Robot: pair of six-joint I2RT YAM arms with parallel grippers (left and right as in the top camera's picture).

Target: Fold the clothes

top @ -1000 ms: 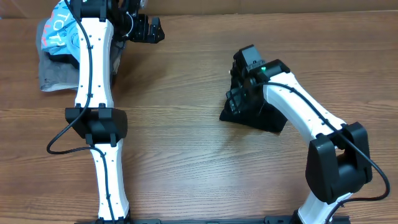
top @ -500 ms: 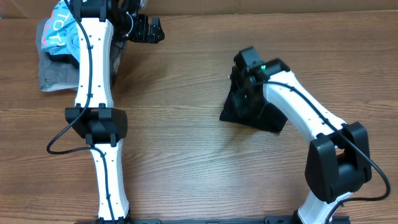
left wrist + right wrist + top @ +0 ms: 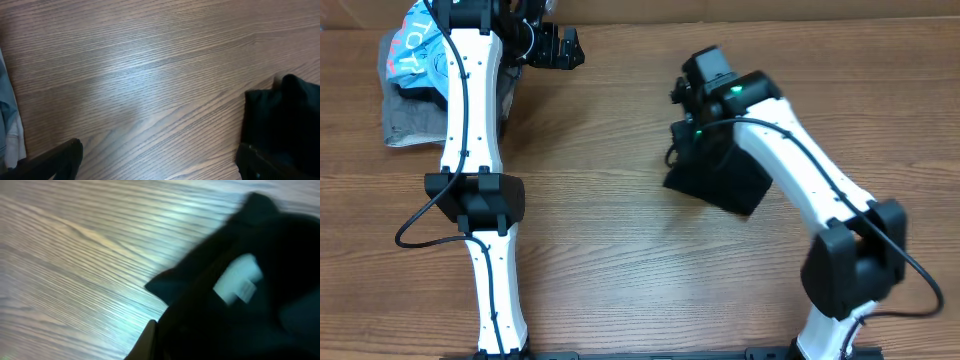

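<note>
Right gripper (image 3: 692,135) clenching the bunched black shirt (image 3: 718,182) — white tag (image 3: 239,282) showing among its folds, bundle sitting right of centre on the wooden table (image 3: 620,250), left gripper (image 3: 570,48) hovering spread wide, gripping nothing, light blue garment (image 3: 412,45) lying on the grey garment (image 3: 405,125) at the far-left corner — well apart from the shirt.

- Your left arm (image 3: 470,100) rises from its base at 6 o'clock, bends at a dark elbow joint and runs straight up toward 12 o'clock.
- At the far end its wrist turns sideways, so your left claw (image 3: 563,47) points toward 3 o'clock. In the wrist view its two fingers (image 3: 65,155) stand wide apart.
- Your right arm (image 3: 790,160) leans from its base at 5 o'clock up toward 11 o'clock.
- Your right claw (image 3: 692,125) points downward, closed on the black shirt (image 3: 720,185). In the wrist view, fabric hides all but one finger's tip.
</note>
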